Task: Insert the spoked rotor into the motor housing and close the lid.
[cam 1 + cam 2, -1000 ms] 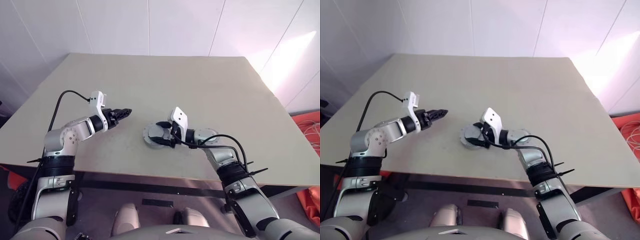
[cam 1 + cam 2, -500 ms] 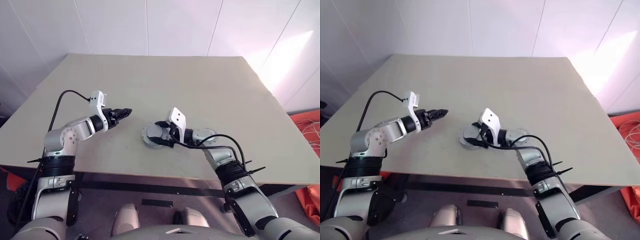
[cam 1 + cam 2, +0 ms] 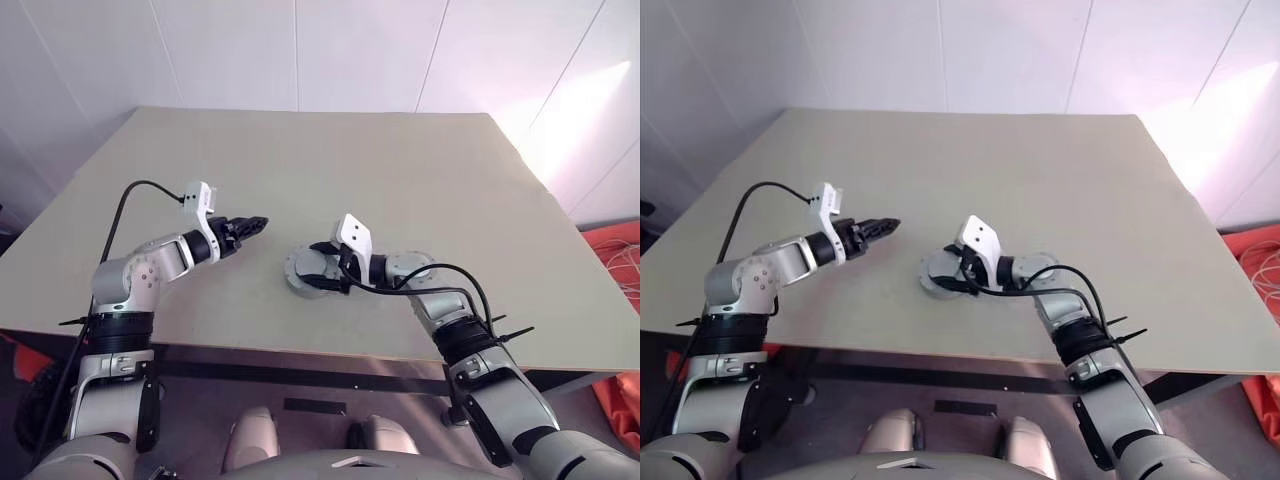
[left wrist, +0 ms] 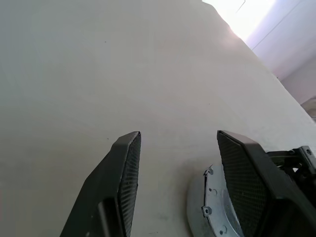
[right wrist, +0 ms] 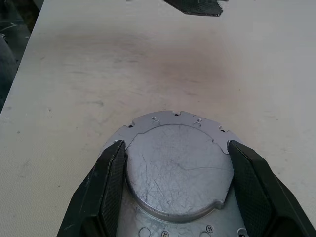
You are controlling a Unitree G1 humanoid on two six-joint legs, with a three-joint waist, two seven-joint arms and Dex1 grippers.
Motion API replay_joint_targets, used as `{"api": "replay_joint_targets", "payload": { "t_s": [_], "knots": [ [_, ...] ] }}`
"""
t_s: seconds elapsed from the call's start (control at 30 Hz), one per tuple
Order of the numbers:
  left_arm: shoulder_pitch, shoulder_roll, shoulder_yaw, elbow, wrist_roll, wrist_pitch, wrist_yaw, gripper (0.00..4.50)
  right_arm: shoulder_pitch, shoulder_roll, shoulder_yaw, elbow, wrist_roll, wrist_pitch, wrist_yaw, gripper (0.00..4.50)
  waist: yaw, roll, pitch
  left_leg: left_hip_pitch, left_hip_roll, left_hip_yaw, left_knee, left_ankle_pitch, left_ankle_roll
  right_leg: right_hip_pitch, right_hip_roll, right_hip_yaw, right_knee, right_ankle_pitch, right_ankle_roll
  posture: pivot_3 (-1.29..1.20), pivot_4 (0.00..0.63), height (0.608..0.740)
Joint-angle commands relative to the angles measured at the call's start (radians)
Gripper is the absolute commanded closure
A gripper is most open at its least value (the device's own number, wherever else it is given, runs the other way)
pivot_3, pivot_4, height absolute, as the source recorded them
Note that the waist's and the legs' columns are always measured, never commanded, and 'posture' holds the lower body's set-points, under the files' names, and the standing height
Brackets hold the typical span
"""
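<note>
**A:** Where does the work sit?

**B:** Low in the middle of the head view, near the front edge of the desk. It is a grey disc raised on a flanged plate with small screw holes. I take it for the lid on the motor housing, but no windings or spokes are exposed, so I can't tell whether the rotor is under it.

**A:** And the right hand?

**B:** Its two fingers are closed on the disc, one pressed to each side of the rim, reaching in from the right of the frame. The left hand hangs above the bare desk to the left, its fingers apart and holding nothing.

**A:** So how should the step be done?

**B:** Keep the grip across the full width of the disc, so that it cannot squirt out sideways. Hold it level, because a tilted lid would likely jam on its seat. If it needs turning to line up the notches with the flange, turn it slowly. The free left hand could come in and steady the plate's edge.

**A:** Any hazards?

**B:** No other part lies on the desk that a sweep of the forearm could knock.
</note>
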Motion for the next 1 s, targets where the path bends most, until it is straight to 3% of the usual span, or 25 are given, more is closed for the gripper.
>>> {"api": "replay_joint_targets", "payload": {
  "t_s": [0.03, 0.1, 0.2, 0.4, 0.7, 1.0],
  "knots": [
    [-0.009, -0.044, -0.02, -0.024, -0.027, 0.029, 0.008, 1.91, 0.013, -0.014, 0.041, 0.013, -0.039, 0.027, 0.021, 1.37, 0.001, 0.0, 0.0, 0.0, 0.0, 0.0, 0.0, 0.0, 0.0, 0.0, 0.0, 0.0, 0.0, 0.0, 0.0, 0.0, 0.0, 0.74],
    [-0.02, -0.085, -0.014, -0.002, -0.042, 0.052, 0.019, 1.91, 0.013, -0.015, 0.042, 0.011, -0.039, 0.028, 0.02, 1.37, 0.0, 0.0, 0.0, 0.0, 0.0, 0.0, 0.0, 0.0, 0.0, 0.0, 0.0, 0.0, 0.0, -0.001, 0.002, 0.0, 0.0, 0.74],
    [-0.046, -0.156, -0.003, 0.051, -0.074, 0.102, 0.036, 2.53, 0.01, -0.017, 0.043, 0.012, -0.04, 0.029, 0.019, 1.37, 0.001, 0.0, 0.0, 0.0, 0.0, 0.0, 0.0, 0.0, 0.0, 0.0, 0.0, 0.0, 0.0, -0.001, 0.002, 0.0, 0.0, 0.74],
    [-0.086, -0.206, 0.004, 0.145, -0.068, 0.142, 0.054, 4.48, 0.01, -0.019, 0.044, 0.005, -0.039, 0.03, 0.012, 1.37, 0.002, 0.0, 0.0, 0.0, 0.0, 0.0, -0.001, 0.0, 0.0, 0.0, 0.0, 0.0, -0.001, -0.001, 0.002, 0.0, 0.0, 0.74],
    [-0.094, -0.193, -0.067, 0.175, -0.035, 0.235, 0.048, 4.48, 0.013, -0.021, 0.038, -0.004, -0.039, 0.033, 0.001, 1.37, 0.001, 0.0, 0.0, 0.002, -0.001, 0.0, -0.001, -0.001, 0.001, 0.004, 0.0, 0.0, -0.003, -0.002, 0.003, 0.0, 0.0, 0.74],
    [-0.034, -0.064, -0.084, 0.003, -0.119, 0.397, -0.045, 4.48, 0.01, -0.022, 0.036, 0.001, -0.038, 0.03, -0.003, 1.37, -0.001, 0.0, 0.0, 0.003, 0.0, 0.0, -0.002, -0.001, 0.001, 0.004, 0.0, 0.0, -0.003, -0.002, 0.003, 0.0, 0.0, 0.74]
  ]
}}
